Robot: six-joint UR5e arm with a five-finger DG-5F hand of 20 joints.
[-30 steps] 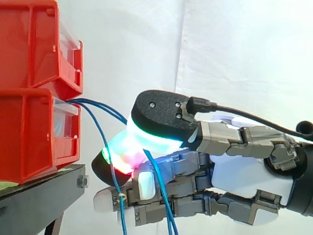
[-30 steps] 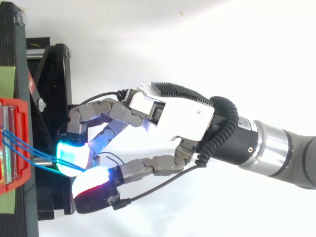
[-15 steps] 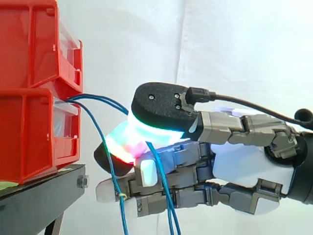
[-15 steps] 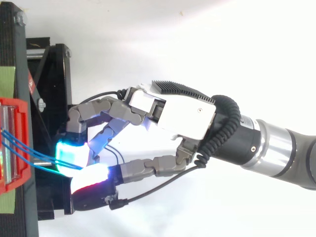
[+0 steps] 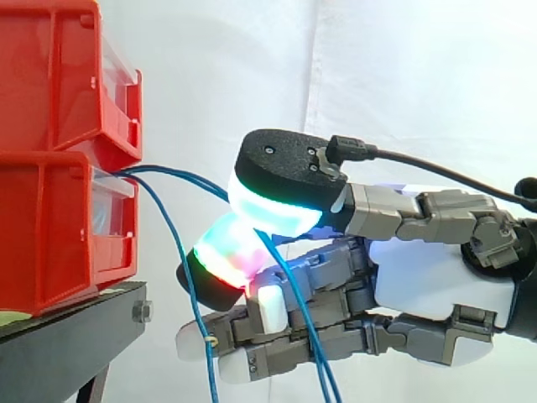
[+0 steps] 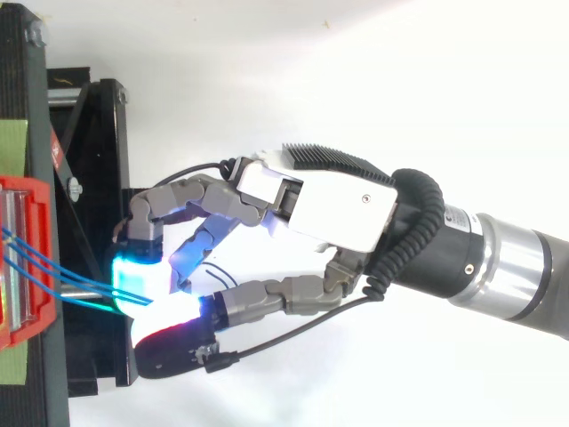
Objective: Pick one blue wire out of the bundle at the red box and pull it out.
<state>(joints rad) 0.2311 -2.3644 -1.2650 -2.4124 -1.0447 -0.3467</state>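
Side view: locate the blue wire (image 5: 180, 175) leaving the front of the lower red box (image 5: 59, 227) at the left. It arcs right into the hand (image 5: 428, 285), where two glowing fingertips (image 5: 277, 201) pinch it. A second blue wire (image 5: 190, 281) hangs between box and hand.

Top view: the hand (image 6: 329, 205) enters from the right and pinches the blue wire (image 6: 36, 258) just right of the red box (image 6: 22, 191).

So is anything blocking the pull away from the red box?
Nothing visible does. The hand pinches a blue wire between its pads, close to the red box; toward the arm the space is open. A second blue wire hangs down nearer the box.
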